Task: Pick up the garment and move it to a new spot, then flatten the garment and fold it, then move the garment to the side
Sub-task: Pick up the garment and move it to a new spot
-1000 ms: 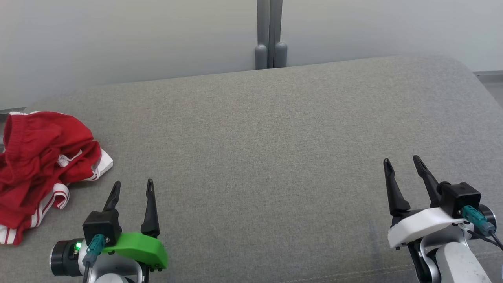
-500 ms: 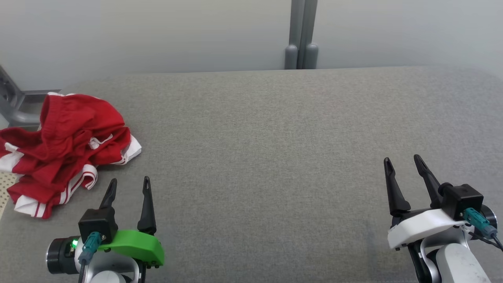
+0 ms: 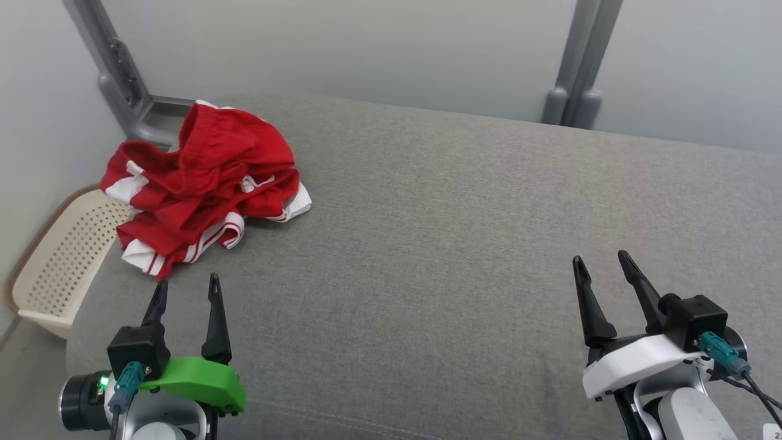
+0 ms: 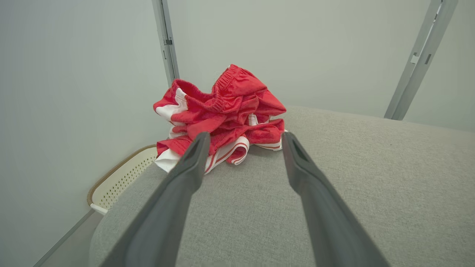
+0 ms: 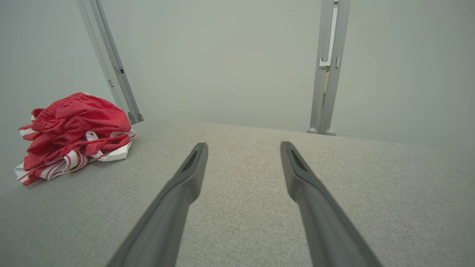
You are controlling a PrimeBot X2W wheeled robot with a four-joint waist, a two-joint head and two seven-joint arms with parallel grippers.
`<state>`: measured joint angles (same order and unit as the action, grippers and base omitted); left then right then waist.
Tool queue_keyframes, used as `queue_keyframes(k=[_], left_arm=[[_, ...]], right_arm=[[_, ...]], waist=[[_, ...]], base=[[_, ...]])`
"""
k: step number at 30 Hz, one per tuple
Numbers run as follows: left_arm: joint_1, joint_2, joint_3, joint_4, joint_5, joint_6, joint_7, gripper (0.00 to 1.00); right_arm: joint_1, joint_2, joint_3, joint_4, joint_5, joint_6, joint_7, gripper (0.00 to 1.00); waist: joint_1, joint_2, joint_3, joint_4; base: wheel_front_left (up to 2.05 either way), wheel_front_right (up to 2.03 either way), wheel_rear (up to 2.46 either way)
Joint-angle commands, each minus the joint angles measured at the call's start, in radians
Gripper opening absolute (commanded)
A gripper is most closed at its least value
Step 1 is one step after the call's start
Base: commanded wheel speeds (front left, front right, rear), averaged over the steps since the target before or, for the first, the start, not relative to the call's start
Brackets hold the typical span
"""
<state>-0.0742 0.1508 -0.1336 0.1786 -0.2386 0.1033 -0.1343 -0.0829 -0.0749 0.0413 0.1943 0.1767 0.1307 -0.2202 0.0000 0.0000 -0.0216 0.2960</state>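
Bright, even, soft light right across, just a thin faint shadow tucked under the near hem of the garment (image 3: 204,183), reds and whites there crisp and saturated. Sharp on the garment from both wrists too, yet smearing into blur on the dark fingers (image 4: 167,207) this side of it, close to the lens. Wide-angle stretch at the edges, grey posts (image 4: 166,40) behind and right of the garment splaying outward.

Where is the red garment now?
In the head view the red garment lies crumpled at the far left corner of the grey cushion, just ahead of the left end effector and next to the cream basket.
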Motion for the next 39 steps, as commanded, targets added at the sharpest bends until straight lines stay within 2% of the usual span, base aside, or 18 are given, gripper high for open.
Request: queue_keyframes(k=[1,9,25,29,34,39], left_arm=[[0.01,0.008,0.001,-0.002,-0.003,0.003,0.0,1.0],[0.007,0.025,0.009,-0.013,-0.014,0.006,0.008,1.0],[-0.019,0.046,0.002,-0.035,-0.024,0.01,0.026,1.0],[-0.092,0.073,0.006,-0.068,-0.038,-0.018,0.067,1.0],[-0.278,0.131,0.025,-0.096,-0.045,-0.048,0.156,1.0],[-0.456,0.177,0.035,-0.04,-0.067,-0.087,0.242,1.0]], right_arm=[[0.015,0.0,0.0,0.0,0.005,0.0,-0.001,1.0],[0.005,0.008,0.013,0.007,-0.001,0.0,-0.004,1.0],[0.004,0.008,0.017,0.013,0.011,0.0,-0.001,1.0],[-0.005,0.005,0.02,0.002,0.007,0.0,0.006,1.0],[-0.041,-0.016,0.033,-0.027,-0.009,0.0,0.026,1.0],[-0.081,-0.041,0.049,-0.054,-0.018,0.0,0.043,1.0]], waist=[[0.0,0.0,-0.01,0.066],[0.0,0.0,-0.007,0.116],[0.0,0.0,-0.004,0.114],[0.0,0.0,0.011,0.11],[0.0,0.0,0.072,0.078],[0.0,0.0,0.144,0.029]], base=[[0.0,0.0,0.0],[0.0,0.0,0.0],[0.0,0.0,0.0],[0.0,0.0,0.0],[0.0,0.0,0.0],[0.0,0.0,0.0]])
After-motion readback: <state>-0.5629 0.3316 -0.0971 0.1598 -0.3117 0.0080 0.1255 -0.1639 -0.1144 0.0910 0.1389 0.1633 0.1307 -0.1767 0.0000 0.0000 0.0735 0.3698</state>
